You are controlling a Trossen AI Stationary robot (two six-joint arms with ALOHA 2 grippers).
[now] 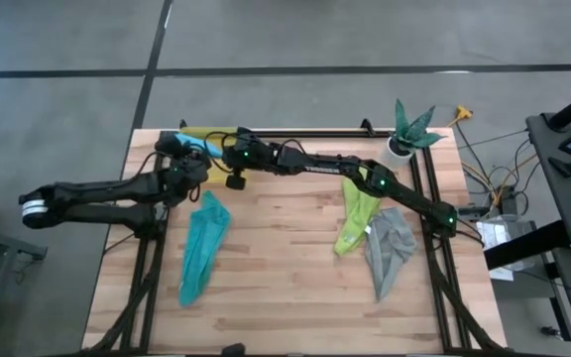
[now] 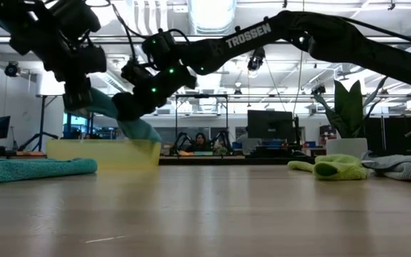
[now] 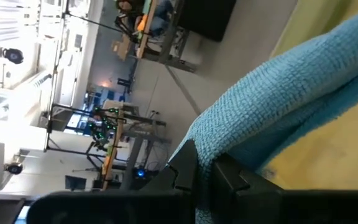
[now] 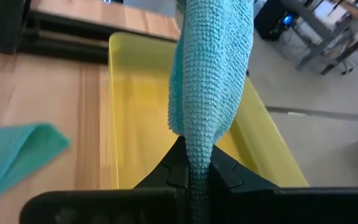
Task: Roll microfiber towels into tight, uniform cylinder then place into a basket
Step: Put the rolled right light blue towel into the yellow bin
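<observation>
Fingers of both arms are clamped on the light blue towel (image 1: 198, 147), which hangs between them over the basket (image 1: 204, 133) at the far left of the tabletop (image 1: 285, 288).

High view: the left gripper (image 1: 191, 159) and right gripper (image 1: 228, 159) meet above the basket. The teal towel (image 1: 202, 243), lime green towel (image 1: 355, 220) and grey towel (image 1: 389, 248) lie loose and unrolled on the tabletop, the last two well apart from the basket.

Low view: the light blue towel droops toward the basket, whose front wall shows yellow.

Left wrist view: its fingers (image 3: 188, 168) pinch one end of the cloth, which looks loosely gathered rather than tightly wound.

Right wrist view: its fingers (image 4: 219, 168) pinch the other end directly above the basket's interior.

Risk: uneven release would let one end drop first, so the roll could unwind or drape over the rim. A snagged microfiber loop could drag the towel back out, or shift the light basket.
</observation>
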